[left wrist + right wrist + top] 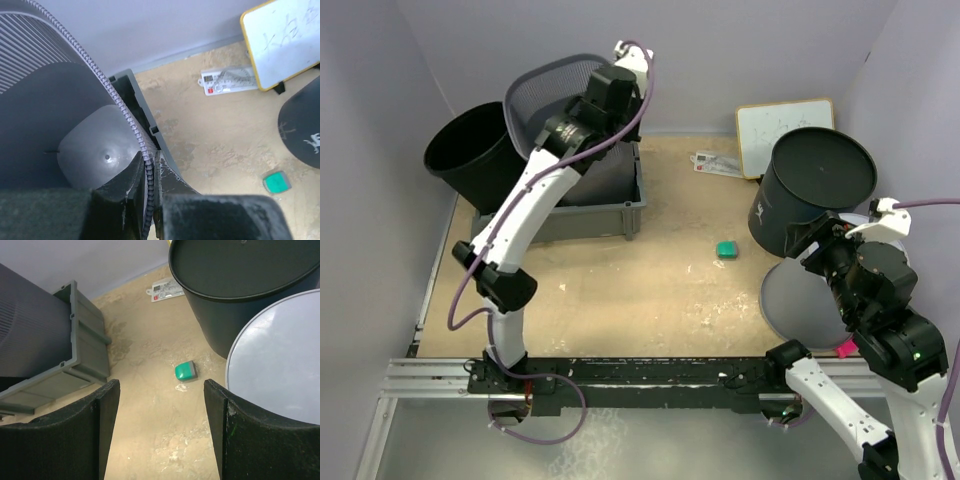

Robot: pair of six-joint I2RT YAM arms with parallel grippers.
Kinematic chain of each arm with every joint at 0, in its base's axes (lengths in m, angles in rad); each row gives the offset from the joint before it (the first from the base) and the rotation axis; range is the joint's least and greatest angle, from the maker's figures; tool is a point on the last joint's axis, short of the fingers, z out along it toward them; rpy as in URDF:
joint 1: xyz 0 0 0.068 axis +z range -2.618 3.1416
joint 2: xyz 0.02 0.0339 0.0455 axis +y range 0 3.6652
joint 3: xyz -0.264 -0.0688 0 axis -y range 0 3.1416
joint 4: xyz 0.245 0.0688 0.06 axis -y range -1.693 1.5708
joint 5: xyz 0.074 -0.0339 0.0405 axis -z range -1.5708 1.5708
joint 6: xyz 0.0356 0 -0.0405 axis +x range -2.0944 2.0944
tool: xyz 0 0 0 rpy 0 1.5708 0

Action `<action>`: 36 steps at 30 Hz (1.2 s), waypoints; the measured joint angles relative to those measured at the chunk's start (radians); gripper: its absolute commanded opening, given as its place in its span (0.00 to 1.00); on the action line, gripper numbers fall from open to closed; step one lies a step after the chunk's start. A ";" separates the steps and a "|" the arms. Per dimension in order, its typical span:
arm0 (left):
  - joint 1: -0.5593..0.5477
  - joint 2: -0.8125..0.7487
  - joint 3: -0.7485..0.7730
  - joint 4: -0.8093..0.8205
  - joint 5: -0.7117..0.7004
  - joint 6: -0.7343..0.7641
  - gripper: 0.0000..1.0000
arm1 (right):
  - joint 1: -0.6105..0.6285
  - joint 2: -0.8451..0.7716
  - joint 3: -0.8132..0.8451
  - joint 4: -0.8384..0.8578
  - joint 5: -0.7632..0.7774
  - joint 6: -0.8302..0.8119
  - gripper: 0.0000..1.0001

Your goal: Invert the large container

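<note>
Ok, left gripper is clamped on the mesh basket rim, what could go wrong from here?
The left gripper pinches only the thin rim of the mesh basket, so it may slip or flex when tipped. The basket sits in the grey crate and could catch its wall while turning. The black bin beside it might get knocked.

Mesh wastebasket [30, 55]: fine grey metal mesh, matt, with a ribbed, rolled rim. Storage bin [610, 205]: moulded grey plastic, smooth, dull sheen. Black bucket [810, 195]: plastic, smooth, satin finish. Whiteboard [785, 130]: glossy white face, yellow frame. Round lid [280, 360]: pale grey, smooth, matt. Tabletop [650, 290]: bare tan board, rough, scuffed and blotched. Right gripper [161, 385]: black pads [65, 440], matt and grainy.
</note>
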 measured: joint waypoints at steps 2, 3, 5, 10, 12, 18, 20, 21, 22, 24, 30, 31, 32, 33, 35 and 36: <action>-0.001 -0.039 0.001 0.003 0.007 0.003 0.00 | 0.000 0.001 0.000 0.000 0.000 0.002 0.70; -0.002 -0.063 0.001 0.006 0.012 0.004 0.00 | 0.000 0.002 0.000 0.000 -0.001 0.003 0.70; -0.006 -0.103 0.001 0.014 0.023 0.010 0.00 | 0.000 0.002 -0.002 0.002 -0.005 0.006 0.70; -0.061 -0.191 0.011 0.063 0.027 0.016 0.00 | 0.000 0.008 -0.012 0.009 -0.026 0.015 0.70; -0.108 -0.216 0.017 0.088 0.035 0.016 0.00 | 0.000 0.009 -0.016 0.013 -0.027 0.020 0.70; -0.201 -0.280 0.018 0.131 0.075 0.007 0.00 | 0.000 0.014 -0.024 0.020 -0.048 0.021 0.70; -0.200 -0.299 0.014 0.133 0.083 -0.009 0.00 | 0.000 0.016 -0.024 0.023 -0.050 0.021 0.70; -0.198 -0.313 0.007 0.134 0.090 -0.018 0.00 | 0.000 0.017 -0.024 0.024 -0.050 0.021 0.70; -0.198 -0.328 -0.004 0.134 0.098 -0.025 0.00 | 0.000 0.019 -0.024 0.023 -0.050 0.021 0.70; -0.197 -0.355 -0.027 0.135 0.120 -0.039 0.00 | 0.000 0.021 -0.024 0.024 -0.050 0.020 0.70; -0.187 -0.482 -0.190 0.187 0.241 -0.133 0.00 | 0.000 0.026 -0.024 0.022 -0.045 0.006 0.70; -0.188 -0.502 -0.218 0.195 0.262 -0.146 0.00 | 0.000 0.026 -0.022 0.021 -0.041 -0.001 0.71; -0.188 -0.533 -0.266 0.214 0.291 -0.166 0.00 | 0.000 0.026 -0.019 0.021 -0.035 -0.008 0.71; -0.188 -0.565 -0.315 0.231 0.319 -0.182 0.00 | 0.000 0.026 -0.017 0.020 -0.025 -0.017 0.71; -0.192 -0.626 -0.409 0.258 0.370 -0.212 0.00 | 0.000 0.026 -0.010 0.019 -0.010 -0.032 0.71; -0.192 -0.654 -0.456 0.272 0.395 -0.229 0.00 | 0.000 0.026 -0.006 0.019 -0.002 -0.037 0.71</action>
